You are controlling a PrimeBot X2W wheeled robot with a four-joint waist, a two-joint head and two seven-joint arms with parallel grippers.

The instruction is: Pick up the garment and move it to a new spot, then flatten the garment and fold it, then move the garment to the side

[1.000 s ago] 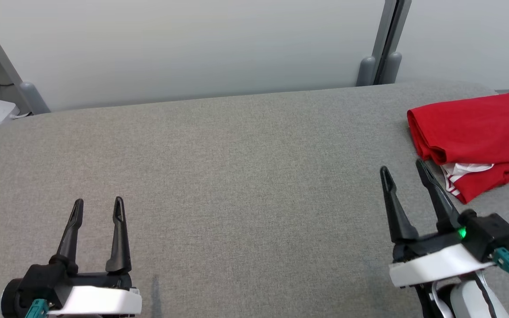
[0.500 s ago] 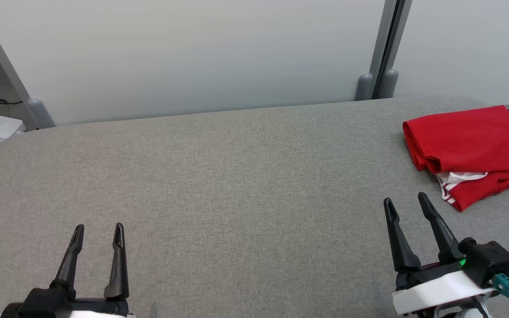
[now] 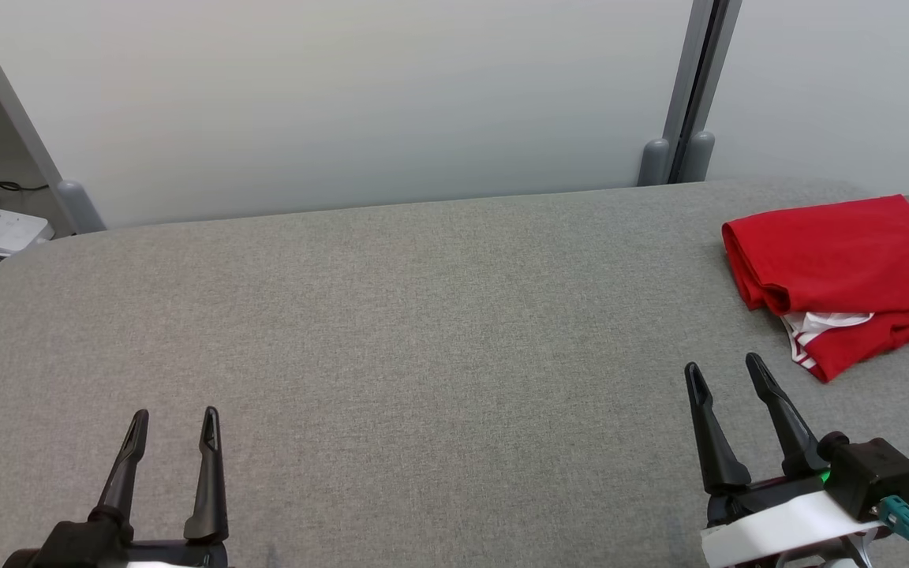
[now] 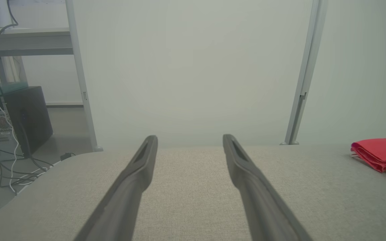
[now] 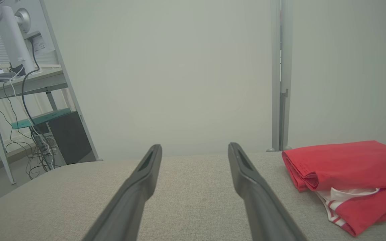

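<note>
The left end effector (image 3: 173, 413) and right end effector (image 3: 722, 363) both stand wide and empty over the grey tabletop (image 3: 423, 315). The folded red garment (image 3: 841, 260) (white striped trim peeking out) lies by the right edge, beyond the right end effector and apart from it.

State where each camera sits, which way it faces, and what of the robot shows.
Head view: on the head, facing forward and down at the grey table; left gripper and right gripper show, open.
Left wrist view: on that wrist, facing along its fingers across the table to the wall.
Right wrist view: the same, along its own fingers.
All share the red garment.
</note>
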